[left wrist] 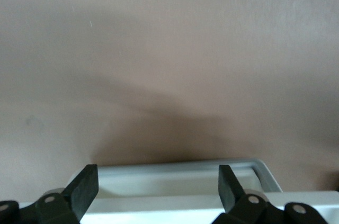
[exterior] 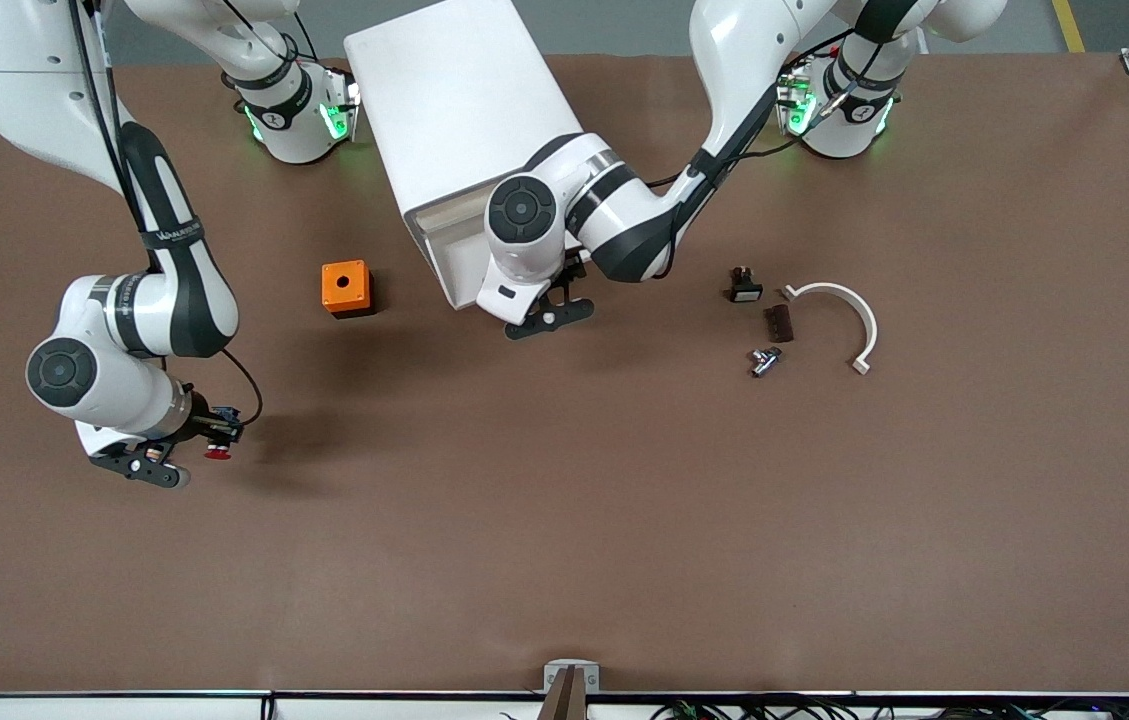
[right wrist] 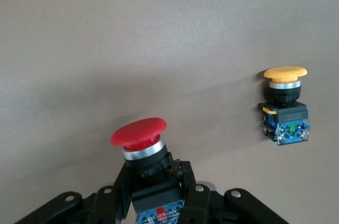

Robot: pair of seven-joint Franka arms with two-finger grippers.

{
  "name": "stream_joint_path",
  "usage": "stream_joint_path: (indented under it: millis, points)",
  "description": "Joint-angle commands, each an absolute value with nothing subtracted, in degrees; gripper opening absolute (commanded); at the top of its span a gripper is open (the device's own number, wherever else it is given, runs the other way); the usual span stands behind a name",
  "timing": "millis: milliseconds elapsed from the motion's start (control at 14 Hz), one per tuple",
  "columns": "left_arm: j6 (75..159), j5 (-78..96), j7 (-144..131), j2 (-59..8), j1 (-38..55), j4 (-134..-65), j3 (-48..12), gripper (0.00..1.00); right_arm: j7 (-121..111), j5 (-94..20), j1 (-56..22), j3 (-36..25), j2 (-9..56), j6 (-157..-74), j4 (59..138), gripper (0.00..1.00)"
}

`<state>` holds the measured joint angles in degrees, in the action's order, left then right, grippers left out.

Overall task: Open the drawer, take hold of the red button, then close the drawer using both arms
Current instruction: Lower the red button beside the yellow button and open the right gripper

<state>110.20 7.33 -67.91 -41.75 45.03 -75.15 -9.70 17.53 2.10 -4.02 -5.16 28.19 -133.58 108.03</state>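
Observation:
The white cabinet (exterior: 454,110) stands at the table's middle, near the arms' bases. Its lowest drawer (exterior: 459,262) faces the front camera and juts out a little. My left gripper (exterior: 549,318) is open at the drawer's front. In the left wrist view the drawer's white rim (left wrist: 175,173) lies between the spread fingers of the left gripper (left wrist: 158,187). My right gripper (exterior: 209,440) is shut on the red-capped button (exterior: 217,453) and holds it above the table toward the right arm's end. The right wrist view shows the right gripper (right wrist: 153,176) clamped on the button's (right wrist: 140,139) black body.
A yellow-capped button (right wrist: 285,102) lies on the table under the right gripper. An orange box with a hole (exterior: 345,287) sits beside the cabinet. A small black part (exterior: 744,286), a brown piece (exterior: 778,322), a metal fitting (exterior: 764,360) and a white curved piece (exterior: 849,320) lie toward the left arm's end.

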Motion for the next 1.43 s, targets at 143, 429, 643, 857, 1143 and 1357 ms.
stream_joint_path:
  millis: [143, 429, 643, 857, 1143, 1357]
  points:
    - [108.1, 14.0, -72.3, -40.8, 45.1, -76.2, -12.5, 1.0, 16.3, 3.1, -2.0, -4.0, 27.2, -138.9, 112.1, 0.01]
    - [106.8, 17.5, -72.5, -41.0, 45.7, -77.4, -12.9, 1.0, 14.4, 3.1, -1.1, -4.0, 29.1, -142.6, 112.6, 0.01]
    - [106.8, 19.5, -72.5, -41.0, 46.1, -78.1, -13.0, 1.0, 13.9, 3.0, -1.1, -4.0, 30.1, -143.5, 112.5, 0.01]
    - [106.8, 20.8, -71.8, -41.0, 46.1, -78.6, -12.9, 1.0, 13.8, 3.0, -0.8, -4.0, 30.8, -144.2, 112.4, 0.01]
    - [106.9, 20.7, -71.7, -40.5, 44.7, -78.4, -12.8, 1.0, 13.8, 2.9, -0.4, -3.9, 31.2, -144.7, 112.3, 0.33]
    - [107.1, 18.6, -71.4, -39.6, 41.5, -78.2, -12.3, 1.0, 12.1, 2.8, -0.3, -3.9, 31.2, -144.5, 112.2, 1.0]
